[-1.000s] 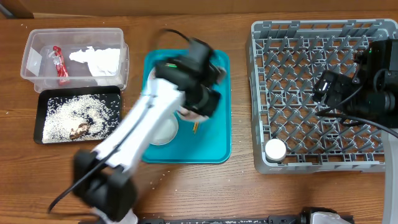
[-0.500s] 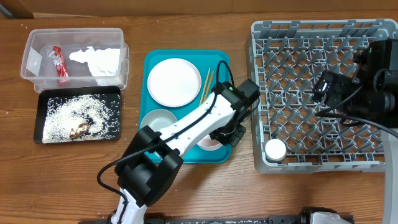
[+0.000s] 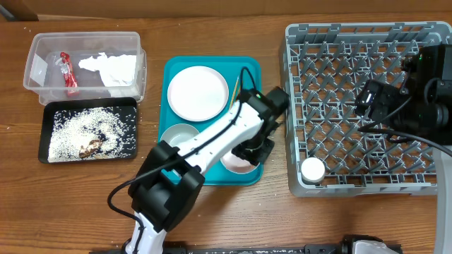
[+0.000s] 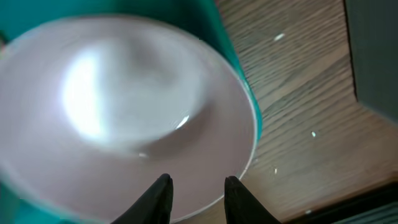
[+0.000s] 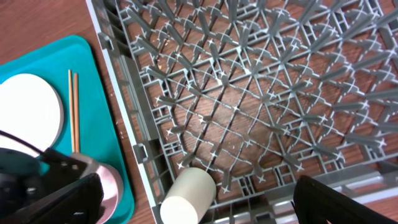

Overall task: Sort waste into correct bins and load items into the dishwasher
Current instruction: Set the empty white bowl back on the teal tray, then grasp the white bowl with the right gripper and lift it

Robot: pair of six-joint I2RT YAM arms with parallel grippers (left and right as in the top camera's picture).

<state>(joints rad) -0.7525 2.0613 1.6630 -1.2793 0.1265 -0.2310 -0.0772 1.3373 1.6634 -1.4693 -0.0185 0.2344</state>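
The left gripper's point(image 4: 198, 184) jaws are set narrowly apart astride the rim of the small round pale-pink bowl point(image 4: 124, 106), at five o'clock on the teal plastic tray point(image 3: 171, 67), likely just letting go of it; the right gripper's point(image 5: 199, 186) jaws are spread wide.

Soft, even room light is falling across the overhead view, the table point(image 3: 254, 219) showing crisp grain and shadows lying faint. The left wrist view is smearing badly (far too close to focus), a broad white glare blooming on the bowl point(image 4: 155, 143). The right wrist view is coming through sharp on the dish rack point(image 5: 249, 93), with its bottom corners going dark and soft.
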